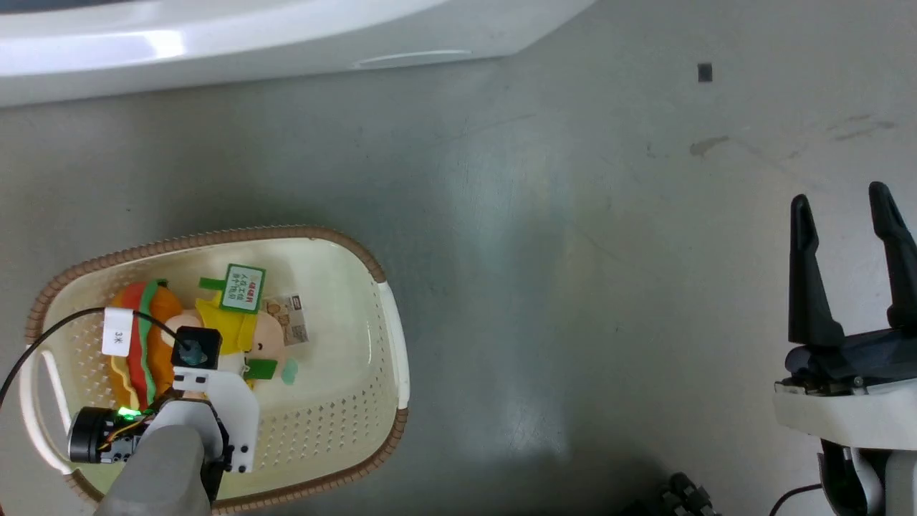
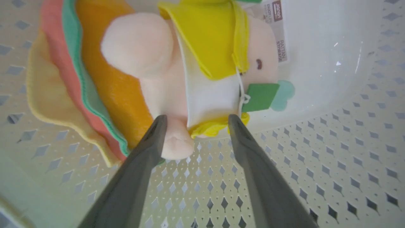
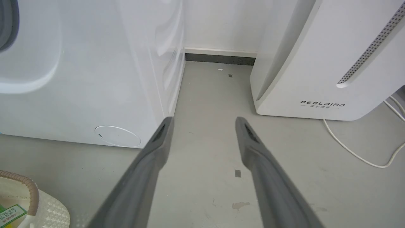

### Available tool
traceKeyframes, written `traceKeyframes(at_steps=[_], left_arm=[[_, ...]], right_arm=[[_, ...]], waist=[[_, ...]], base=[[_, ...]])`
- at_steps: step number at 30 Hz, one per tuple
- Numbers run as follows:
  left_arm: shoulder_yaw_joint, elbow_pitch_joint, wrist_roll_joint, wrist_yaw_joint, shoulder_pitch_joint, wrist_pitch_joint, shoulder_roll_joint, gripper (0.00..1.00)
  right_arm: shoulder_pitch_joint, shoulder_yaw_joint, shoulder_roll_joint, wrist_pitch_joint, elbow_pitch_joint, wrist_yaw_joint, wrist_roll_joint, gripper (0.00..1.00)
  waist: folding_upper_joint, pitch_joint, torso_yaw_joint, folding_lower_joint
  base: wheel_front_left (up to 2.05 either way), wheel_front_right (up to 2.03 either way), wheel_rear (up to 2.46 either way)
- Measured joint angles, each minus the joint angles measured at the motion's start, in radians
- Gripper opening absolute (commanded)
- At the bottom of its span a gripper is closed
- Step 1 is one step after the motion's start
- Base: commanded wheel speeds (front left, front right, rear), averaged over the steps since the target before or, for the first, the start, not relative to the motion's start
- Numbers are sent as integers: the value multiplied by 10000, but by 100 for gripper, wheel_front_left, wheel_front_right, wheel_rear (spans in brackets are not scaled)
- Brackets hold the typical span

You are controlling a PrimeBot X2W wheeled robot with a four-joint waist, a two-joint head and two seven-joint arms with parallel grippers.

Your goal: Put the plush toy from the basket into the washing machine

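Note:
The plush toy (image 1: 154, 337) lies in the cream basket (image 1: 344, 408) on the floor at the lower left, its green-framed sign (image 1: 242, 288) facing up. My left arm reaches down into the basket from the near side. In the left wrist view the left gripper (image 2: 195, 122) is open, its fingertips at the toy's (image 2: 164, 72) near edge with the peach and yellow part between them, not closed on it. The right gripper (image 1: 845, 204) stands open over bare floor at the right. The washing machine (image 1: 215, 43) crosses the top; its white front (image 3: 79, 79) fills the left of the right wrist view.
A white slanted appliance marked FEELBIRD (image 3: 322, 63) stands right of the washing machine, with a white cable (image 3: 357, 152) trailing on the floor beside it. Grey floor (image 1: 573, 287) lies between the basket and my right arm. A paper label (image 1: 290, 319) lies on the basket's bottom.

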Motion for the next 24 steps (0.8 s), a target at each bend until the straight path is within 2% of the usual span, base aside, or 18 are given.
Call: traceKeyframes(at_steps=[8,9,10,15,24], left_arm=[[-407,765,-102,-79,-564,-2,201,100],[-422,861,-151,-144,-618,12,213,17],[-451,965,-213,-199,-679,79,221,0],[-529,1446,-556,-318,-817,198,299,0],[-539,1544,-759,-405,-726,-153,224,0]], right_arm=[[-179,-10,2,-178,-244,0,2,100],[-210,-13,2,-188,-261,0,0,100],[-228,-19,2,-209,-276,0,0,100],[-352,-21,2,-288,-311,0,0,100],[-367,-38,2,-326,-211,0,0,100]], waist=[[0,771,-158,0],[0,857,-176,0],[0,938,-195,-1],[0,1189,-270,0],[0,545,-206,-1]], base=[[0,0,0],[0,0,0],[0,0,0],[0,0,0],[0,0,0]])
